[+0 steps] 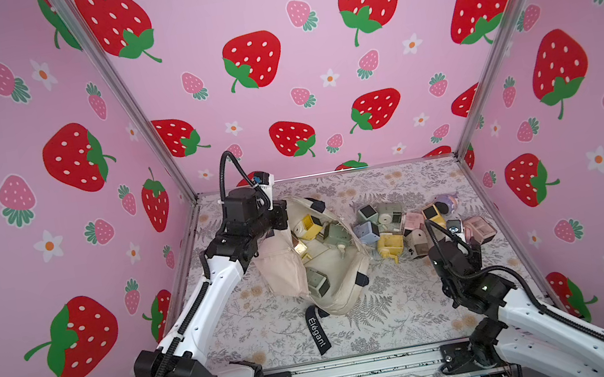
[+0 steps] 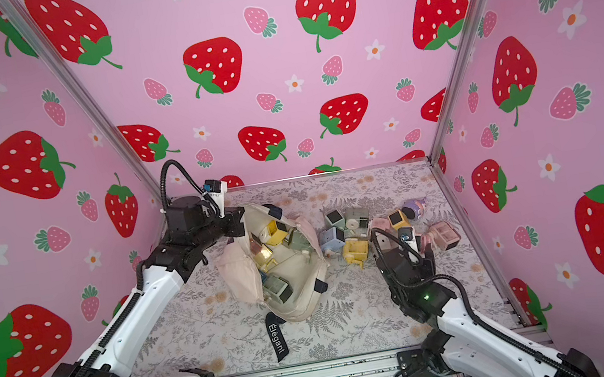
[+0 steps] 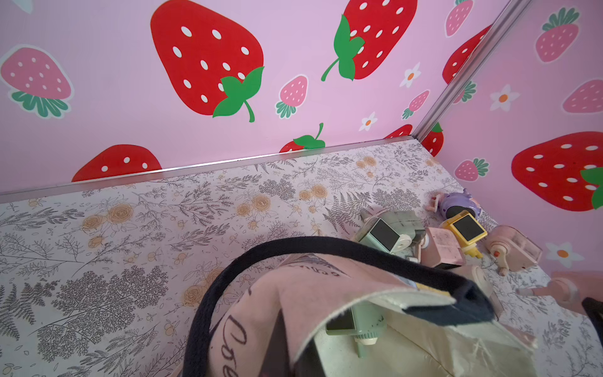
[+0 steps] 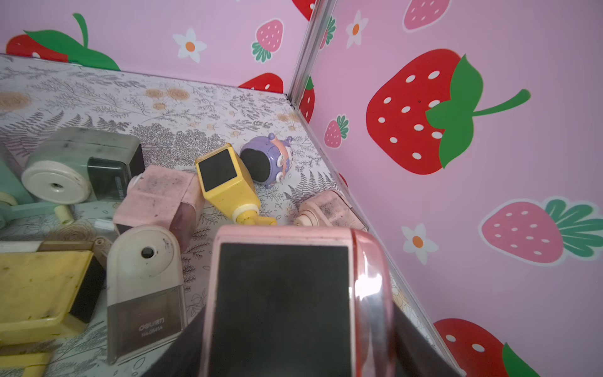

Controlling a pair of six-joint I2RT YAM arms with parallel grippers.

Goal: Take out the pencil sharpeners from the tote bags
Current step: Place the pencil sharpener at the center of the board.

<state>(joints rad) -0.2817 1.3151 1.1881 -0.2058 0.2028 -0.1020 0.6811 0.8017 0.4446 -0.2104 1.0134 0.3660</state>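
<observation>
The cream tote bag [image 1: 276,271] lies open on its side mid-table, its navy handle [image 3: 326,243] looping past the left wrist view. Inside it lie several pencil sharpeners, among them a yellow one [image 1: 308,227] and a sage green one [image 1: 317,283]. My left gripper [image 1: 282,217] is shut on the bag's rim at its far left corner; in the left wrist view the fabric hides the jaws. A pile of sharpeners [image 1: 384,225] lies right of the bag. My right gripper [image 1: 472,240] hangs over that pile's right end, shut on a pink sharpener [image 4: 284,293] with a dark window.
A black strap reading Elegant [image 1: 318,330] trails from the bag toward the front edge. A purple round sharpener [image 4: 261,163] and another pink one [image 4: 326,209] lie close to the right wall [image 4: 456,228]. Metal frame rails edge the floral table.
</observation>
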